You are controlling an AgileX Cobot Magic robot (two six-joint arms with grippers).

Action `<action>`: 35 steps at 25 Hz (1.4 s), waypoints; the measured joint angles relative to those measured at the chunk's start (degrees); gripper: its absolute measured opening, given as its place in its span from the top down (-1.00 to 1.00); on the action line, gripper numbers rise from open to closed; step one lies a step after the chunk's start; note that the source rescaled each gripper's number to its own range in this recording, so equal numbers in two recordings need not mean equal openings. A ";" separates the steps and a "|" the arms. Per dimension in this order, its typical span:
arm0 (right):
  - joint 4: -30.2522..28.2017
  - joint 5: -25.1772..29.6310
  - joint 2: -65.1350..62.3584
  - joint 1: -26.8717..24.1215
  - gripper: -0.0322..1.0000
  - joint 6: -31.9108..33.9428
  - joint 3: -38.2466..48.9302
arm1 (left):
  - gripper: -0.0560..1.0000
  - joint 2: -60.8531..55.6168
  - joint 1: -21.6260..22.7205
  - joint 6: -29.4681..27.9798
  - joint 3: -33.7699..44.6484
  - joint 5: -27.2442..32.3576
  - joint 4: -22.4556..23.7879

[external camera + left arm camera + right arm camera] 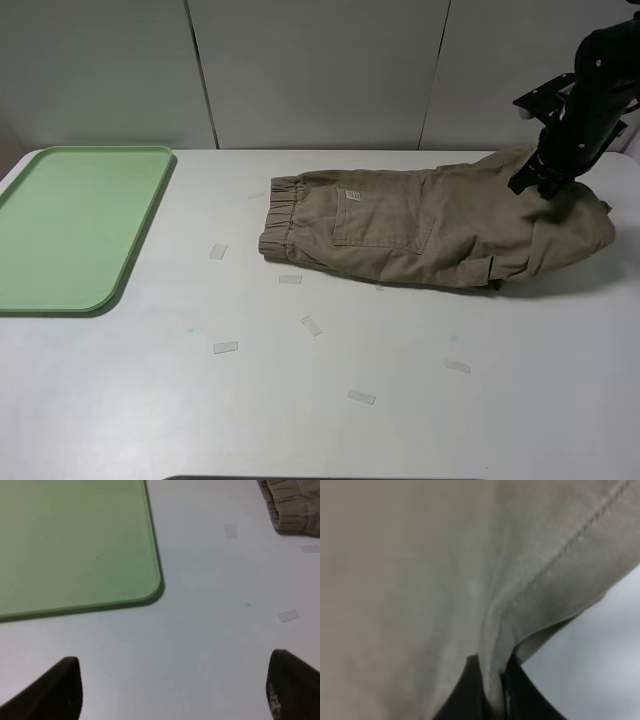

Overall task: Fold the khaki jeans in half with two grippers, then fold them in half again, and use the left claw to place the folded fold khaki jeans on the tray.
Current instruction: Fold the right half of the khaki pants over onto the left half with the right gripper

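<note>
Nearest, tape scraps [361, 397] littered the table [120, 420]. The left claw [172, 692] hung there spread wide, holding nothing, beside the corner of the tray [75, 545]. Further back lay the jeans [420, 225], their far-right hem pinched tight in the right claw [537, 182].

This looks like a robotics lab test bench. A bare matte white tabletop [420, 430] fills the lower frame, and plain pale grey wall panels [320, 70] with dark seams run across the top. Small clear tape strips [225, 348] dot the lower centre. A black jointed robot arm [590, 90] hangs at upper right.
</note>
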 joint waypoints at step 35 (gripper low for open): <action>17.35 -17.33 -0.89 29.18 0.88 3.17 0.00 | -0.73 0.00 0.00 0.00 0.00 0.32 2.63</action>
